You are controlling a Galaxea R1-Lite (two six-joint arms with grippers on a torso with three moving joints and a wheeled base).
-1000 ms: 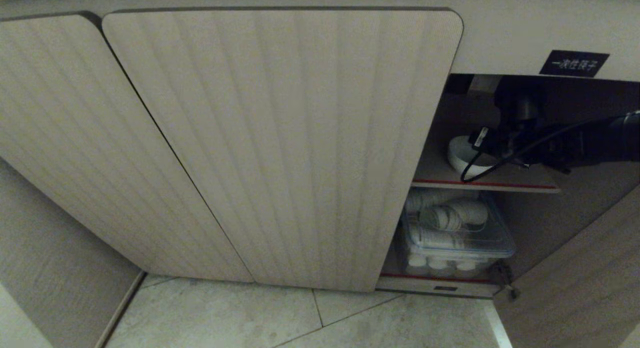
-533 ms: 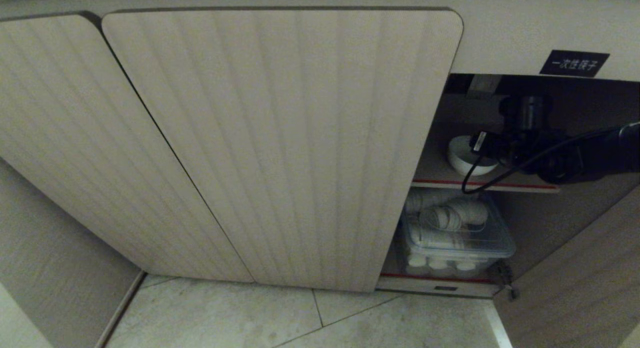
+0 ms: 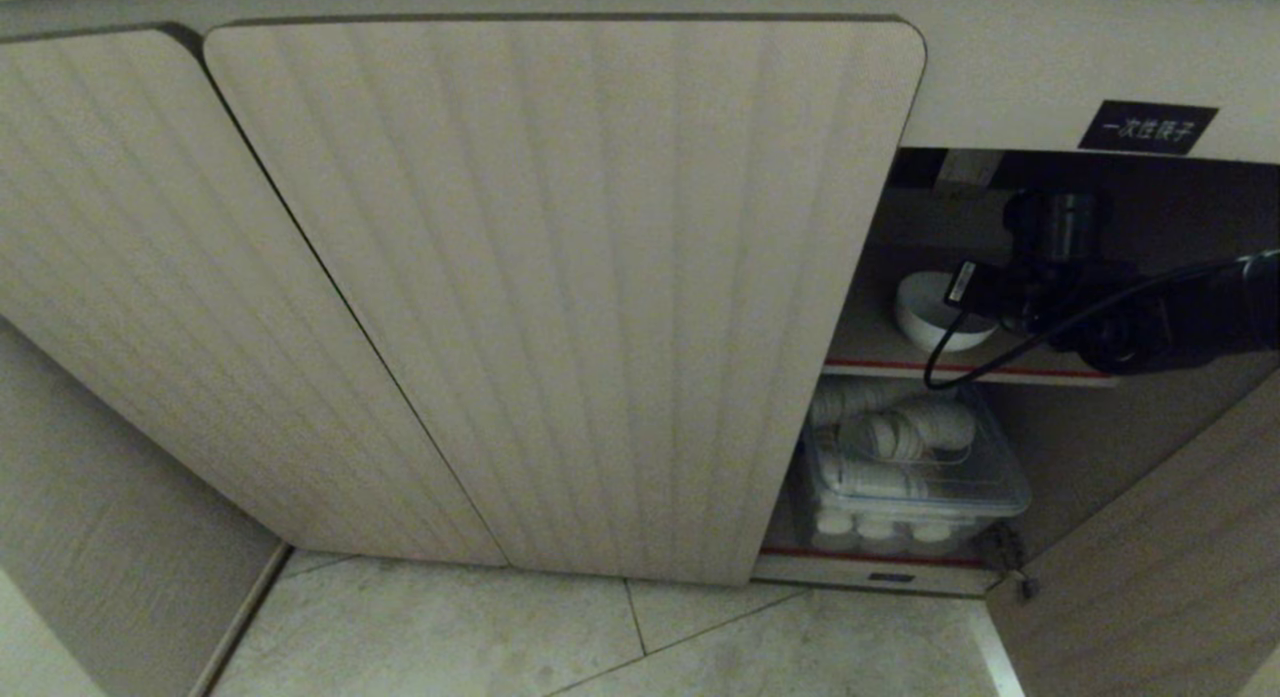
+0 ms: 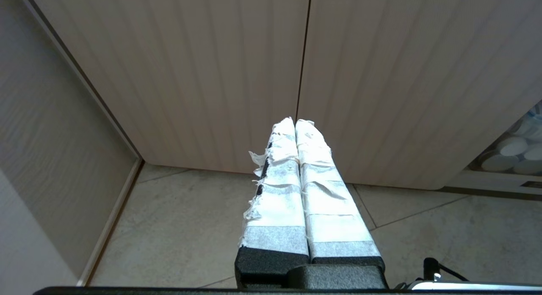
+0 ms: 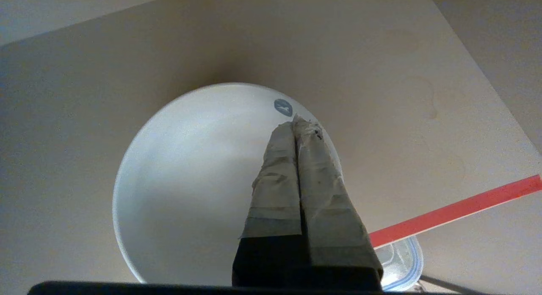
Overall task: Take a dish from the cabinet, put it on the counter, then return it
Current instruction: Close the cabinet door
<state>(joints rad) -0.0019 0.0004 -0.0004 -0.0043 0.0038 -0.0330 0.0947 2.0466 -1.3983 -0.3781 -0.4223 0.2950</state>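
Cabinet (image 3: 560,297) doors: beige wood-grain, vertically fluted. Label (image 3: 1148,127): black, white characters. Inner shelf (image 5: 457,210): cream, red-edged. Dish (image 5: 190,180): plain white — one small grey-blue mark by the rim. Floor tiles (image 4: 178,227): pale grey, mottled. Storage box (image 3: 915,482): clear, bluish lid.

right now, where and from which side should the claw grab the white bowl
pinch the rim of the dish nearest the shelf's red edge, coming through the open front: the thin round wall suits a claw, and the closed door blocks the left
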